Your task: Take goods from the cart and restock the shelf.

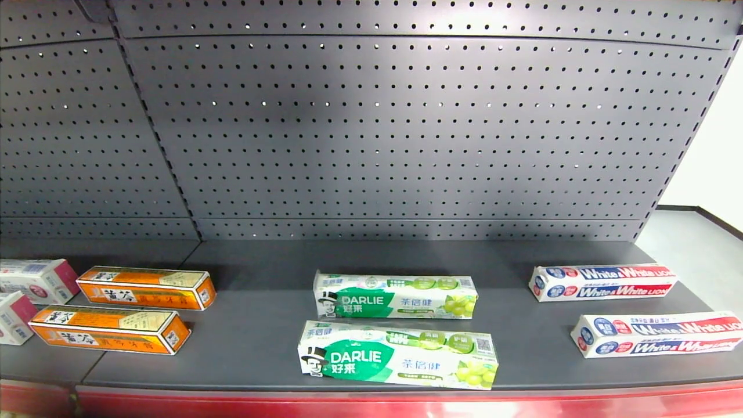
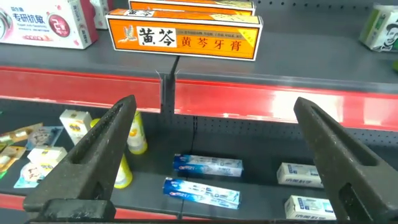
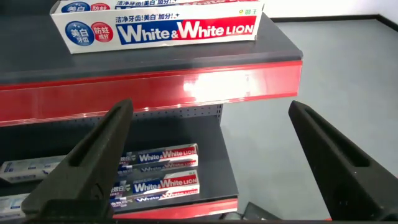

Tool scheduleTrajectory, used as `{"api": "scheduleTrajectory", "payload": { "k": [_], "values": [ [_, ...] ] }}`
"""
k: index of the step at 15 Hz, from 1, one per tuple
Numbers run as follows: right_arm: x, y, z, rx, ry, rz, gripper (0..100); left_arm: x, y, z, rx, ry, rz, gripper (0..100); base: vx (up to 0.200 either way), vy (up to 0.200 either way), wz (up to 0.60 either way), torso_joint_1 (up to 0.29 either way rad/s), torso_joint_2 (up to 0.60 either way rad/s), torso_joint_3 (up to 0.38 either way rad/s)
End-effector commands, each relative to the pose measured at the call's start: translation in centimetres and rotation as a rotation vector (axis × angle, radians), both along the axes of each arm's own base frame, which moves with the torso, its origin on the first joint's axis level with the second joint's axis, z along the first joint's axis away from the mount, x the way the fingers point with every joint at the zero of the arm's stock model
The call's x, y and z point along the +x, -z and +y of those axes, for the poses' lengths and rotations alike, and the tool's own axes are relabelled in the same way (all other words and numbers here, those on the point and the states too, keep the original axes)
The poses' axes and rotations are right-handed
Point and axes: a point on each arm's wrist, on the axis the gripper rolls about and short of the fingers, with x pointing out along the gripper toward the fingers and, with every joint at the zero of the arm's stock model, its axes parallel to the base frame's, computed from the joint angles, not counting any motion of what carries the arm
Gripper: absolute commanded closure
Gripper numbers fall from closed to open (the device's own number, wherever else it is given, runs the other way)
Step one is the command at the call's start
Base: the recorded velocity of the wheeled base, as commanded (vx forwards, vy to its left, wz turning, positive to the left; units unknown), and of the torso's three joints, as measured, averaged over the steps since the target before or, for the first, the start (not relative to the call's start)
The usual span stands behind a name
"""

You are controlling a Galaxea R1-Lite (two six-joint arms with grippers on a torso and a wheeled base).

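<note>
Gaping empty before the red-lipped grey metal shelf (image 1: 261,325), left claw (image 2: 214,106) and right claw (image 3: 210,107) could, on rising, knock the edge-hugging orange and white cardboard toothpaste boxes off.

Ends in the left gripper (image 2: 214,102) with two fingers (image 2: 93,155) of matte black, coarse-grained like rough moulded plastic; tapers from thick roots to narrow, blunt tips; carries flat bevelled inner faces with a paler grey sheen and a shallow step partway along the upper edge; repeats the same build in the right gripper (image 3: 210,104), charcoal, wedge-shaped, finely speckled; joins at the roots to a dark crossbar.
</note>
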Motion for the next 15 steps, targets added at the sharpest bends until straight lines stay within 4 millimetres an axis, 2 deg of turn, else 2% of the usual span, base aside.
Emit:
{"api": "scheduleTrajectory", "payload": {
  "k": [1,15],
  "values": [
    [0.03,-0.01,0.00,0.000,0.000,0.003,0,0.01,-0.01,0.00,0.000,0.000,0.001,0,0.000,0.000,0.00,0.000,0.00,0.000],
    [0.03,-0.01,0.00,0.000,0.000,0.003,0,0.01,-0.01,-0.01,0.001,0.003,0.001,0,0.000,0.000,0.00,0.000,0.00,0.000]
  ]
}}
